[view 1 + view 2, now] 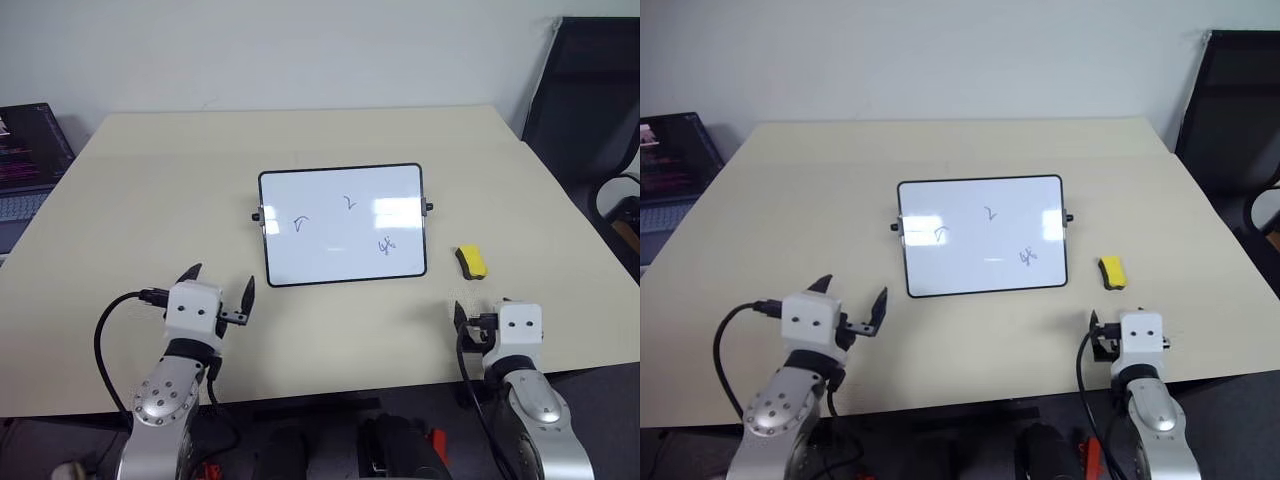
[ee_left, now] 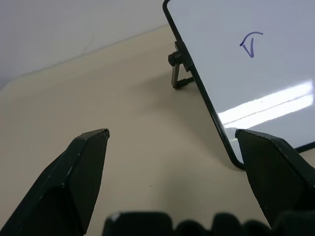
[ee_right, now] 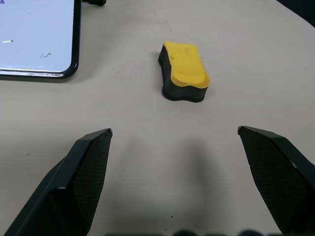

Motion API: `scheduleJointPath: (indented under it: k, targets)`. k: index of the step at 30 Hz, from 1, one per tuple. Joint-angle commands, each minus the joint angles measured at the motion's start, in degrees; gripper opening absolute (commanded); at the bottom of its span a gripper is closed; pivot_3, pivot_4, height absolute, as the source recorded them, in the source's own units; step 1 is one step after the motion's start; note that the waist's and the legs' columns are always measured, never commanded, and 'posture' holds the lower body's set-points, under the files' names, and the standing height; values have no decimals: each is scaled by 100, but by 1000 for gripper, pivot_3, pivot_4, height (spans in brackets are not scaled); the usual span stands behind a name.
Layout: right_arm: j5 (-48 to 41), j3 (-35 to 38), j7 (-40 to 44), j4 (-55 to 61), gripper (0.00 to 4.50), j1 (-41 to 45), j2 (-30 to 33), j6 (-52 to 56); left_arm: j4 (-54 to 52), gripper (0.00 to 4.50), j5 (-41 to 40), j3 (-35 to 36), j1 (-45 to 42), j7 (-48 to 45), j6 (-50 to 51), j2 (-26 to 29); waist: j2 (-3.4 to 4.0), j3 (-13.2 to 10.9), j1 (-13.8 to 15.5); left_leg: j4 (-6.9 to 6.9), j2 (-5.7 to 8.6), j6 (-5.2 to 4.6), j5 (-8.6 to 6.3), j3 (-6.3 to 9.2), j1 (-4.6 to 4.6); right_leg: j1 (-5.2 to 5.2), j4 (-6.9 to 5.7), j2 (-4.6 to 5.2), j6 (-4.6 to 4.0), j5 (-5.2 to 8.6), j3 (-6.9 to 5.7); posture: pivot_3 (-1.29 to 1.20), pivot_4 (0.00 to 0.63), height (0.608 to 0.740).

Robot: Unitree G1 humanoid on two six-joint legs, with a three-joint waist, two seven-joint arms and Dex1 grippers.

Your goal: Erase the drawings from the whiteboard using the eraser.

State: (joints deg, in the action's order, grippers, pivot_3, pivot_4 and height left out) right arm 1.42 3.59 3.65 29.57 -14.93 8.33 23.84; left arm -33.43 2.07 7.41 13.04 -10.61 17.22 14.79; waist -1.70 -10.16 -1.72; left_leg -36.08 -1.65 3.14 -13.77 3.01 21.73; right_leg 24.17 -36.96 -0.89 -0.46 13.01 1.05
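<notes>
The whiteboard (image 1: 325,255) stands propped at a slant in the middle of the table, with a small black knob on each short side. Three small dark drawings are on it: one at the left (image 1: 302,222), one at upper middle (image 1: 349,203), one at lower right (image 1: 387,245). The yellow eraser (image 1: 471,262) with a dark underside lies on the table just right of the board. My right gripper (image 3: 173,132) is open and empty, a short way in front of the eraser (image 3: 183,66). My left gripper (image 1: 220,285) is open and empty near the board's front left corner.
The beige table (image 1: 150,180) reaches well beyond the board on all sides. A laptop (image 1: 25,160) sits off the table's left edge. A black chair (image 1: 590,90) stands at the far right. Both grippers hover near the table's front edge.
</notes>
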Motion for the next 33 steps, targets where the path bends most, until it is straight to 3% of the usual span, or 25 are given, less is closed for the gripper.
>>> scheduleJointPath:
  k: [1,8,21,33]
  targets:
    - [-49,39,81,47,4451,126,60,-61,-173,4500,-38,217,13,34,-146,45,0,0,-1,0,-1,0,0,0,0,0,0,1,-1,0,0,0,150,740]
    - [-92,101,167,-91,4451,288,120,-100,72,4500,-19,237,90,39,-495,-17,0,0,-2,0,0,0,0,-2,-1,0,1,3,-1,1,-1,0,150,740]
    - [-58,372,64,-297,4451,507,159,-324,1097,4500,-13,-117,-828,4,-1099,-91,-1,0,4,-2,4,0,0,-7,1,-2,-1,2,1,-1,-5,0,150,740]
    - [-55,501,72,-212,4451,562,215,-272,1495,4500,-39,-240,-1069,-9,-1336,-117,-1,1,6,0,5,-1,0,-7,2,-2,-3,-1,8,-5,-3,0,150,740]
